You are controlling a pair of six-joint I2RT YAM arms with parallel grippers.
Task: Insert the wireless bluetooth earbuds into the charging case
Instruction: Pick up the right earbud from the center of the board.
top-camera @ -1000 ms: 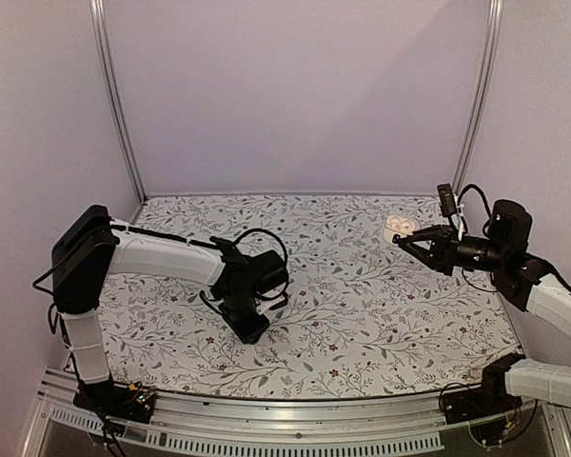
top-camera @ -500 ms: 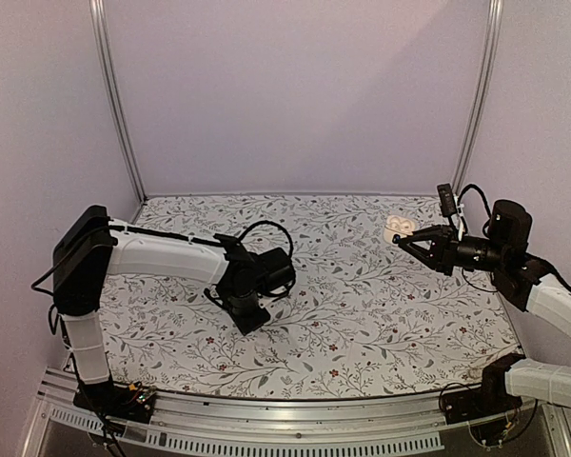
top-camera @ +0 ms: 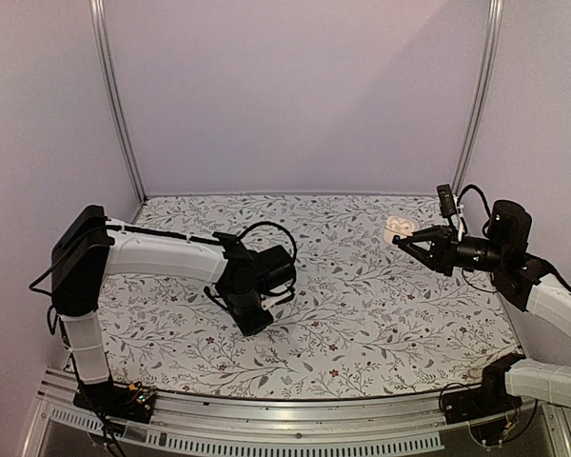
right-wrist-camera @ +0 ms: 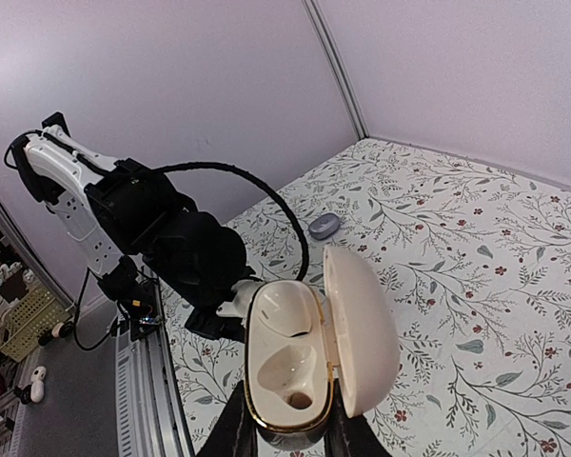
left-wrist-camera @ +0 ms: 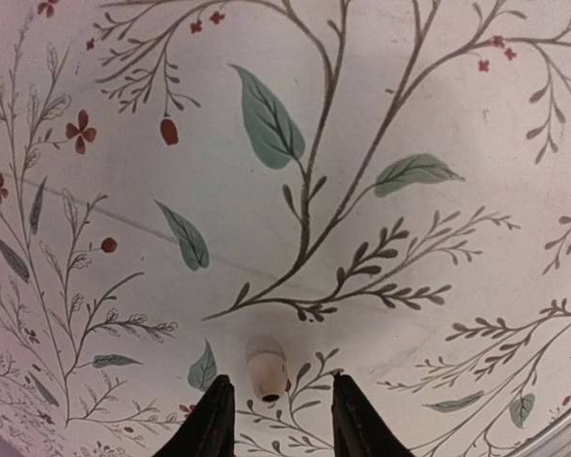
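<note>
Right pincer clamps one open charging case (two sockets); left pincer, jaws apart, flanks one earbud.

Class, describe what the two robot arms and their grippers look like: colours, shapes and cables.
Both the left arm and the right arm have smooth white shells with black joints and loose black cables. The left gripper and right gripper are black, each with two tapered fingers.
</note>
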